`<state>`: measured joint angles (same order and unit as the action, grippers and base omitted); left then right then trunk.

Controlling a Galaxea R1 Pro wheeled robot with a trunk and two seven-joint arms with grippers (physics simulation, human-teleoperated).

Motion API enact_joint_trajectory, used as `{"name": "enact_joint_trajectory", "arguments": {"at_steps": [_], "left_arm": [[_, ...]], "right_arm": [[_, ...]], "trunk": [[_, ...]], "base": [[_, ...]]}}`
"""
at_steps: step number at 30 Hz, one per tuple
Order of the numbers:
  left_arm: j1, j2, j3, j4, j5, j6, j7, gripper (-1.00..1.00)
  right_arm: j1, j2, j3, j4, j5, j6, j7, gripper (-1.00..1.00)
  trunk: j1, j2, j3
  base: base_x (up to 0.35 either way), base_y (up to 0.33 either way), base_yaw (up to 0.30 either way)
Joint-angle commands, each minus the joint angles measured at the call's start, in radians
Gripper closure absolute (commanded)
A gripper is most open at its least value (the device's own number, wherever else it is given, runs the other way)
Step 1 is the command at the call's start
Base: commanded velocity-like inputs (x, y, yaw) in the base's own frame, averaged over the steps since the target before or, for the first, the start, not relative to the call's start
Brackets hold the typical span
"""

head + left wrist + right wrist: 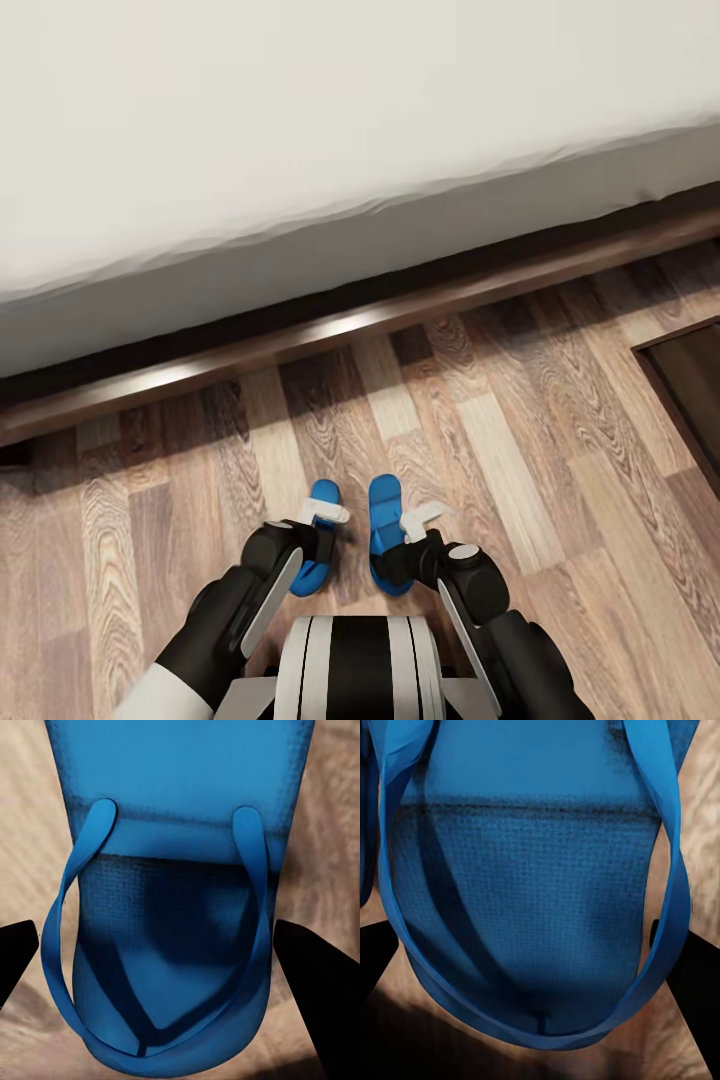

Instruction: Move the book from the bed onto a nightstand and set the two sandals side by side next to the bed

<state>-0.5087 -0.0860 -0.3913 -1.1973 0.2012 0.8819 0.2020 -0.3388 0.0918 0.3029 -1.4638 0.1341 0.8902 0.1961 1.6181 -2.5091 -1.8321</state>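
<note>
Two blue sandals (350, 535) lie side by side on floor (520, 420), one between each gripper's spread fingers (315, 990), contact unclear.

No legible text, label, brand, number or sign anywhere

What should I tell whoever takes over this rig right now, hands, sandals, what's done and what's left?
Left gripper: open, fingers straddling the left sandal.
Right gripper: open over the right sandal.
Both sandals lie side by side on the wood floor near the bed; that part looks done once the arms lift clear.
Left: move the book to a nightstand.
</note>
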Motion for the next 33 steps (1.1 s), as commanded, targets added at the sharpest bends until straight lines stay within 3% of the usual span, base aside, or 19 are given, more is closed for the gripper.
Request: {"name": "enact_joint_trajectory", "arguments": {"at_steps": [1, 33], "left_arm": [[-0.001, 0.0, -0.001, -0.001, 0.01, 0.003, 0.01, 1.0], [-0.001, -0.001, -0.002, -0.001, 0.01, 0.003, 0.01, 1.0]], "right_arm": [[0.0, 0.0, 0.0, -0.001, 0.01, 0.004, 0.008, 1.0], [0.0, 0.001, 0.0, -0.003, 0.009, 0.004, 0.008, 1.0]], "trunk": [[0.0, 0.0, 0.0], [0.0, 0.0, 0.0]], "base": [[0.0, 0.0, 0.134], [0.0, 0.0, 0.134]]}}
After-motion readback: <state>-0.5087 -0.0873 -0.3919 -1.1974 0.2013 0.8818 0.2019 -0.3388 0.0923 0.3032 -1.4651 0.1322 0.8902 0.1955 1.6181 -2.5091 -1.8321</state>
